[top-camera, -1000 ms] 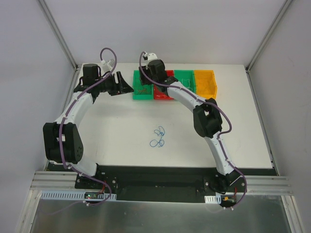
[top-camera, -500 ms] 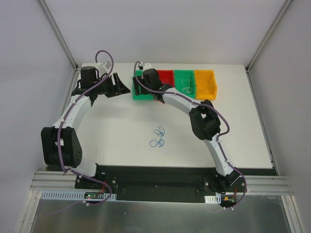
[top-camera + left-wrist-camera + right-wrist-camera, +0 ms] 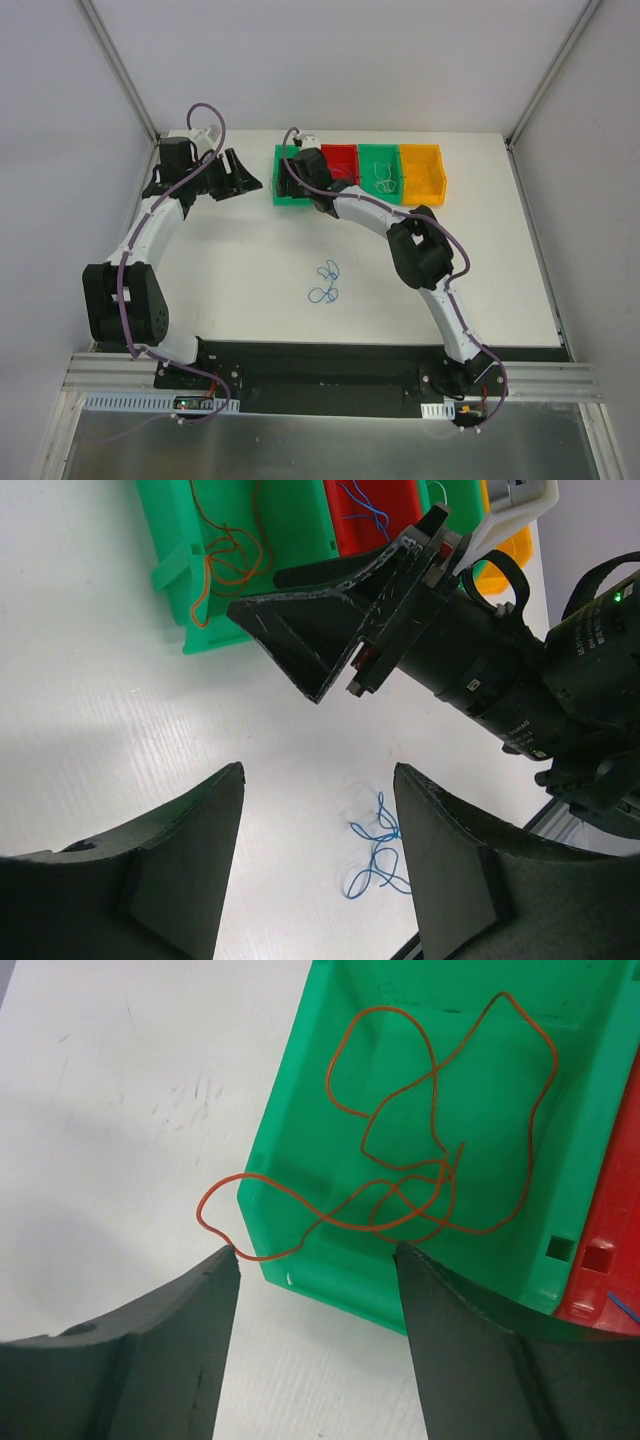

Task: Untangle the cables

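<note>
Now your right gripper (image 3: 315, 1252) has swung over the green bin (image 3: 340, 1282), spread and empty (orange cable (image 3: 443, 1173) delivered); the orange cable's overhanging loop is next.

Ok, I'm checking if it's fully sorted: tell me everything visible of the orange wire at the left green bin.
The orange wire is hair-thin and flexible, curled in several crossing loops. Most lies inside the leftmost green bin; one loop hangs over its wall above the white table, close to the open right gripper, not clamped.
</note>
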{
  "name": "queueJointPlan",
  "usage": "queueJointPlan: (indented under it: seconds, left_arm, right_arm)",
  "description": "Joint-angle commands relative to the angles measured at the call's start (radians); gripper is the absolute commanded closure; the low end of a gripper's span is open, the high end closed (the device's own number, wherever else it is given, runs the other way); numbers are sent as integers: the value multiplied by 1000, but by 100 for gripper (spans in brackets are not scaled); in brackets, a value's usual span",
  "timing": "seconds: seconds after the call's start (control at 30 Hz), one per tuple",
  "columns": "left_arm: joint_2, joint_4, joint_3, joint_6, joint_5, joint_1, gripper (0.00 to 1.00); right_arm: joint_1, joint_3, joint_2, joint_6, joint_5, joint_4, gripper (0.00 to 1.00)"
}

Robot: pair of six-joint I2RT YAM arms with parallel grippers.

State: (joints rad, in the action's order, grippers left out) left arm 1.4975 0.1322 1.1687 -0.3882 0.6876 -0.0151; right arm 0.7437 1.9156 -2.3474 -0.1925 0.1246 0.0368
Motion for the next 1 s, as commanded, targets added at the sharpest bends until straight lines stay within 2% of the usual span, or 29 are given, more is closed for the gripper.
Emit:
queueJointPlan:
  seconds: [0.0, 0.13, 0.27, 0.6, 0.73, 0.97]
  left_arm:
    - [-31, -20, -3, -12, -6, -11, 40]
    - [-60, -22, -17, -9, -48, -13, 40]
    - [-77, -23, -30, -15, -97, -19, 38]
    - [-62, -20, -27, -26, -80, -23, 35]
    - [-60, -22, -29, -28, -80, -23, 32]
    - [-53, -20, -27, -29, -72, -26, 26]
  right_arm:
    - [-1, 13, 23, -59, 1, 78, 37]
    - [2, 37, -3, -38, -89, 135, 40]
    - [3, 74, -27, -45, -74, 115, 39]
    - [5, 177, -104, -50, -88, 86, 43]
    - [6, 177, -102, -45, -20, 54, 49]
    - [2, 137, -67, -30, -51, 103, 64]
